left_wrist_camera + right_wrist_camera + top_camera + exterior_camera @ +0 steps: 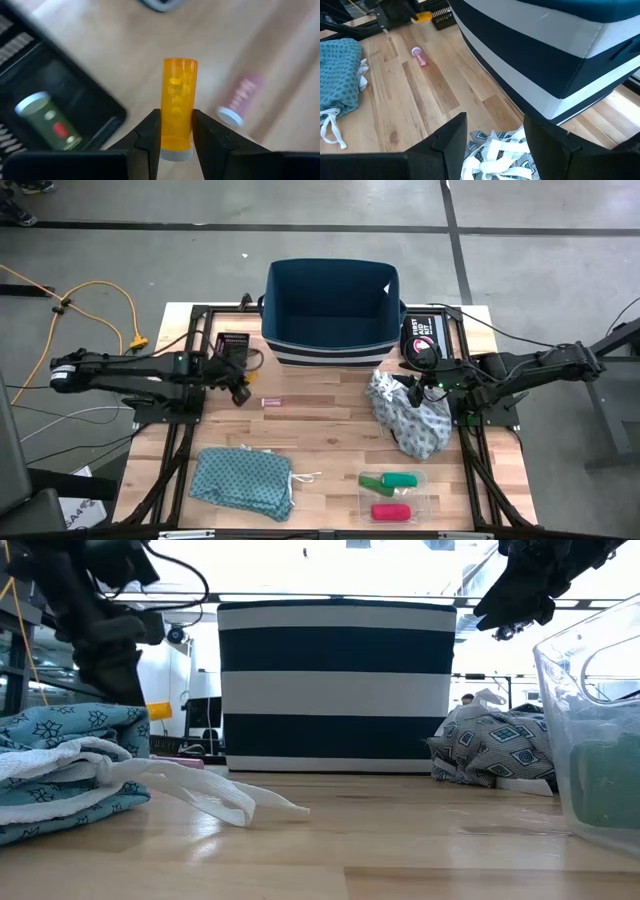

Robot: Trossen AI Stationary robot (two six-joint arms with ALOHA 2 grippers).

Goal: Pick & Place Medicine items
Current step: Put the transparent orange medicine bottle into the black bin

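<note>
An orange vial (179, 95) with a white cap end sits between the fingers of my left gripper (176, 120), which hovers left of centre over the table (240, 392). A pink tube (272, 402) lies flat on the wood just beside it. Two green tubes (392, 479) and a red-pink tube (390, 511) lie in a clear tray (420, 498) at the near right. My right gripper (495, 125) stands open above the grey patterned cloth (408, 418), holding nothing. My left gripper pinches the orange vial between its two fingers, near the white-capped end (176, 145). The vial lies along the fingers, its other end pointing away from them. The fingers slant downward, and the vial is lifted clear of the table.
A navy-and-white striped bin (330, 305) stands at the far middle. A black tray (232, 345) with a green bottle (47, 120) sits far left, a first aid pouch (420, 338) far right. A teal cloth (243, 480) lies near left.
</note>
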